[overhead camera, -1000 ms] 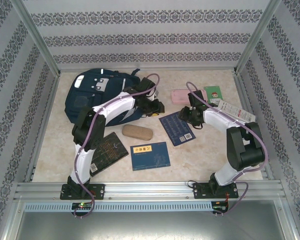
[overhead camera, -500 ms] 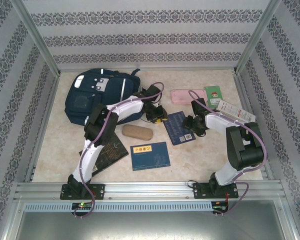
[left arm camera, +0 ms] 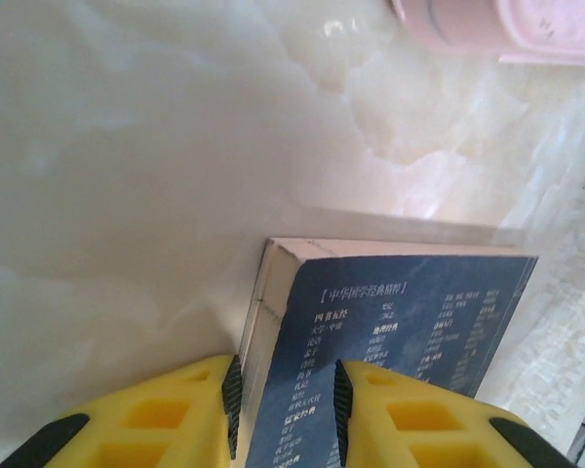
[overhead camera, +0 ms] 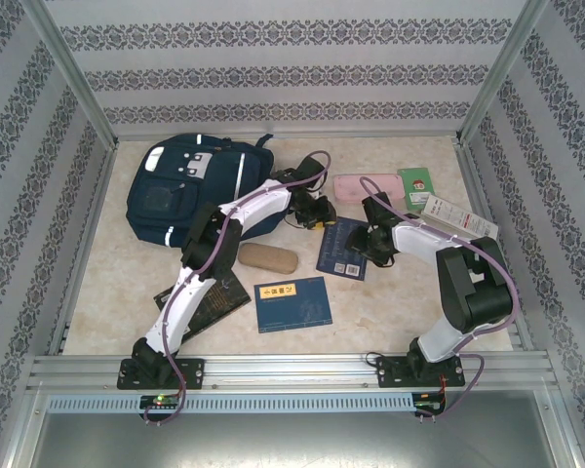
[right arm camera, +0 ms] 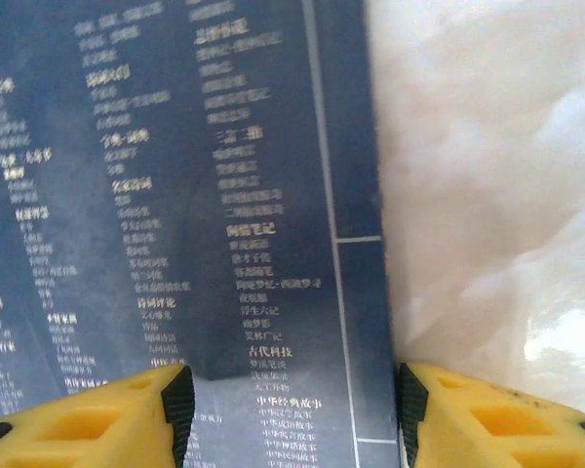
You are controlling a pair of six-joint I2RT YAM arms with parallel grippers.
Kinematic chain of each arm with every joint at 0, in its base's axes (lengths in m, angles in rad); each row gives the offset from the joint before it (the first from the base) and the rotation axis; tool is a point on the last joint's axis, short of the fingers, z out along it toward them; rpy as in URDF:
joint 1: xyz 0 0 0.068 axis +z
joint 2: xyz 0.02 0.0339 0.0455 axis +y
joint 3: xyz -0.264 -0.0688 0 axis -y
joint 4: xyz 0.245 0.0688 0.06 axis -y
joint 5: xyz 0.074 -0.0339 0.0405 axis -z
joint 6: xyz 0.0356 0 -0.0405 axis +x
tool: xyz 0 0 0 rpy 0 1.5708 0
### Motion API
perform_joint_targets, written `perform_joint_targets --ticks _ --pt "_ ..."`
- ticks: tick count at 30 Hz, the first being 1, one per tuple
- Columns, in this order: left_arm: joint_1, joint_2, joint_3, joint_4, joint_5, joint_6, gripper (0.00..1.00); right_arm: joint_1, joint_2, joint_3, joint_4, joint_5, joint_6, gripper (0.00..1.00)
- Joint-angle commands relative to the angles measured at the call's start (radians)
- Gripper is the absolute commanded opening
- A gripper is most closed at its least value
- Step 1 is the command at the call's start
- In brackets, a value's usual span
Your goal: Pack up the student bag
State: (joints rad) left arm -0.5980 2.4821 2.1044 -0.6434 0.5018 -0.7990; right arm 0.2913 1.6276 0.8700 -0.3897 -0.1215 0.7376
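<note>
Bag (overhead camera: 180, 190), navy fabric with white reflective stripes and a pale buckle patch, is lying at the far left of the table (overhead camera: 107, 283), pockets facing up. Left gripper (overhead camera: 317, 209) is sitting just beside its right edge, yellow fingers (left arm camera: 175, 419) part open over one edge of a dark blue book (overhead camera: 343, 249). Right gripper (overhead camera: 372, 244), the farther of the two from it, is hovering over the book's other side, fingers spread wide.

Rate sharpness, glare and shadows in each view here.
Top external: evenly lit, sharp, only faint shadows. Left wrist: pale marbled tabletop glares white, pink plastic case is blurred, dark blue paperback book is fairly sharp. Right wrist: book text soft, tabletop washed out.
</note>
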Motion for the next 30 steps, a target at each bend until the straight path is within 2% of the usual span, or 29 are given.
perform_joint_targets --ticks 1,5,10,17,21,30 --pt "0.002 -0.014 0.022 -0.059 -0.011 0.055 0.33 0.045 0.01 0.029 0.0 -0.077 0.041 0.61" --pt "0.006 -0.072 0.0 -0.07 -0.014 0.09 0.34 0.045 -0.038 0.042 -0.039 -0.008 0.003 0.71" --pt "0.006 -0.162 -0.103 -0.045 -0.018 0.09 0.34 0.027 -0.075 0.041 -0.035 -0.006 -0.046 0.72" --pt "0.005 -0.268 -0.32 0.04 -0.015 0.062 0.35 0.012 -0.041 0.052 -0.027 -0.02 -0.09 0.72" --pt "0.002 -0.269 -0.379 0.125 0.058 0.055 0.35 0.001 -0.019 0.039 -0.01 -0.025 -0.073 0.72" --pt "-0.011 -0.204 -0.394 0.108 0.093 0.123 0.31 -0.003 0.049 -0.008 0.098 -0.064 -0.016 0.71"
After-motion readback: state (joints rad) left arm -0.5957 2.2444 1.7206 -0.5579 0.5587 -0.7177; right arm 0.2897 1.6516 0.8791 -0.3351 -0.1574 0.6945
